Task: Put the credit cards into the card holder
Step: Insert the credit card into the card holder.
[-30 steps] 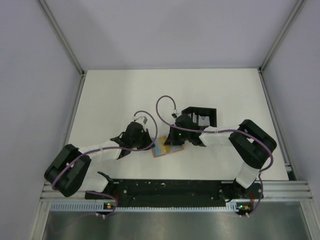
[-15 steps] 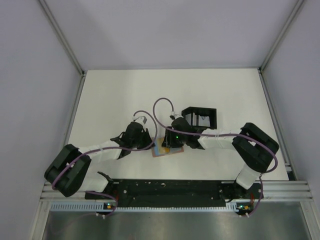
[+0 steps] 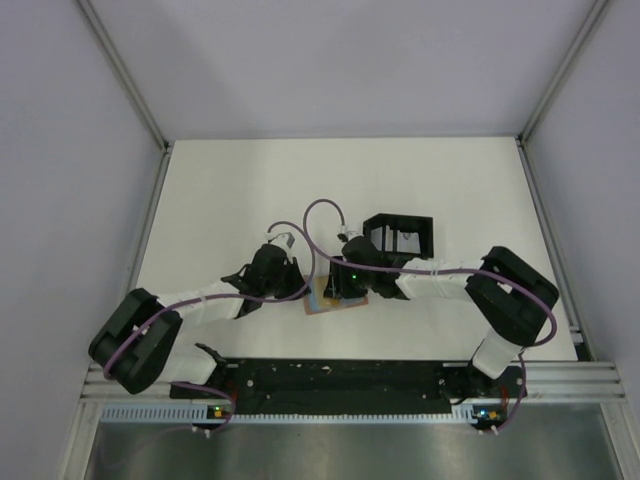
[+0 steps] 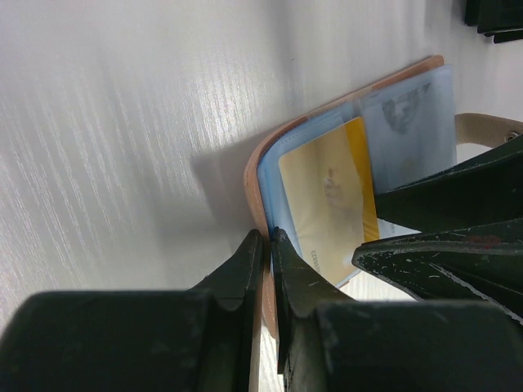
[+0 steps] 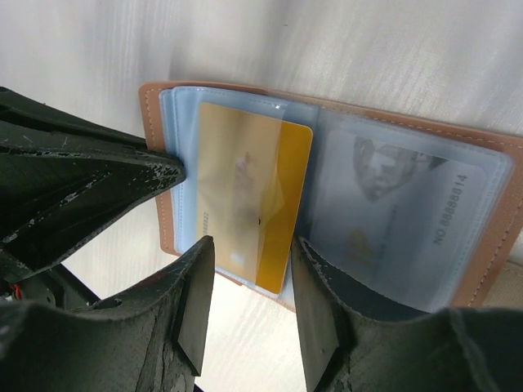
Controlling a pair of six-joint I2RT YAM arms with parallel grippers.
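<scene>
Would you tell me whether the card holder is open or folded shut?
Open: the card holder lies spread, its pale inner face showing, the left gripper pinching its edge.

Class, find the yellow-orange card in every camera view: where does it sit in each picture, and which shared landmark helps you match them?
Top external: the yellow-orange card is a tiny patch at centre, between the two wrists.
Left wrist: centre-right, partly under a clear pocket.
Right wrist: centre, long side running top to bottom.
Landmark: the tan card holder around it.
</scene>
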